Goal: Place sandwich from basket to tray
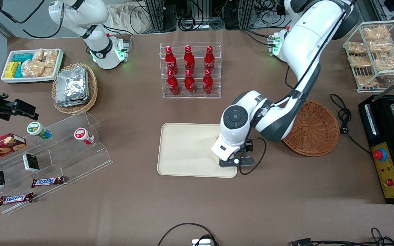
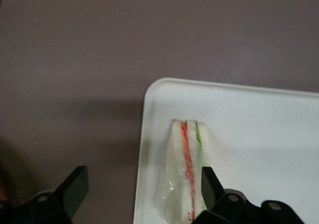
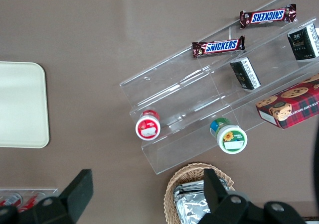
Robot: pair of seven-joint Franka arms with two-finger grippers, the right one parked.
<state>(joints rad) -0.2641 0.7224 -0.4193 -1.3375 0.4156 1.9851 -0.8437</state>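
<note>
The sandwich (image 2: 182,174), a pale wedge with orange and green filling in clear wrap, lies on the cream tray (image 2: 259,124) close to one rounded corner. My left gripper (image 2: 142,189) is open, its fingers standing wide apart well above the sandwich, one finger (image 2: 210,184) overlapping the wrap in the wrist view. In the front view the gripper (image 1: 227,163) hangs high over the tray's (image 1: 183,150) corner nearest the camera, toward the working arm's end, and hides the sandwich. The round reddish-brown basket (image 1: 315,130) sits beside the tray with nothing showing in it, partly covered by the arm.
A clear rack of red cola bottles (image 1: 190,70) stands farther from the camera than the tray. A tan oval basket of foil packets (image 1: 75,87), a white snack bin (image 1: 33,65) and an acrylic snack shelf (image 1: 46,150) lie toward the parked arm's end. A black machine (image 1: 392,147) and cable (image 1: 344,118) flank the basket.
</note>
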